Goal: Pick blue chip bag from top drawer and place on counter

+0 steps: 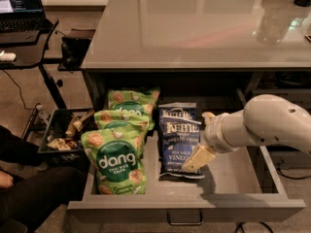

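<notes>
The gripper (pixel 197 157) hangs inside the open top drawer (pixel 121 210), at the blue chip bag's (pixel 175 139) right edge. I cannot tell whether it grips anything.

"Kettle" bag (pixel 175 136) by gripper (pixel 193 162) — "dang" bags (pixel 116 161)

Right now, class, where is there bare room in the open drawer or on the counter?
Bare: the front and middle of the glossy grey-beige counter; the floor of the grey metal top drawer right of the navy Kettle chip bags, though the gripper hangs at the front bag's right edge. Crowded: the drawer's left half, green dang bags packed beside them.
</notes>
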Motion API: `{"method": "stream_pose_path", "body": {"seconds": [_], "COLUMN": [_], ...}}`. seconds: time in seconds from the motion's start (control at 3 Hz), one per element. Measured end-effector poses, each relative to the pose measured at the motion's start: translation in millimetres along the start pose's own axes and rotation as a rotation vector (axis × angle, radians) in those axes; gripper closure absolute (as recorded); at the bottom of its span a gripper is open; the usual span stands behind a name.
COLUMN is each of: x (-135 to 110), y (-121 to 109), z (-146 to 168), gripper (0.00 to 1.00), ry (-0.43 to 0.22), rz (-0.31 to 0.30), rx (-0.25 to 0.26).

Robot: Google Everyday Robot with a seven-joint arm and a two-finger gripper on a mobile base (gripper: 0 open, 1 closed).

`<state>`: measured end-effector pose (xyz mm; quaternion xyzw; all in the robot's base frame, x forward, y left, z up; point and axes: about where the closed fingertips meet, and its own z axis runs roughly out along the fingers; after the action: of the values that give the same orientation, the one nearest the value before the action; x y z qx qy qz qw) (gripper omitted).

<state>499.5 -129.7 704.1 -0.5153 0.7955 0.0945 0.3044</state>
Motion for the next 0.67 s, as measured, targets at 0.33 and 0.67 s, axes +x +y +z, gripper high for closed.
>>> {"method": "stream_pose_path", "body": {"seconds": [0.33, 0.67], "x": [1.9, 3.3], "y": [-0.9, -1.3], "z": [23.3, 37.5], "gripper": [0.00, 0.00], "ry": [-0.034, -0.055], "rz": [-0.056, -0.089], "rx": [-0.020, -0.033]}}
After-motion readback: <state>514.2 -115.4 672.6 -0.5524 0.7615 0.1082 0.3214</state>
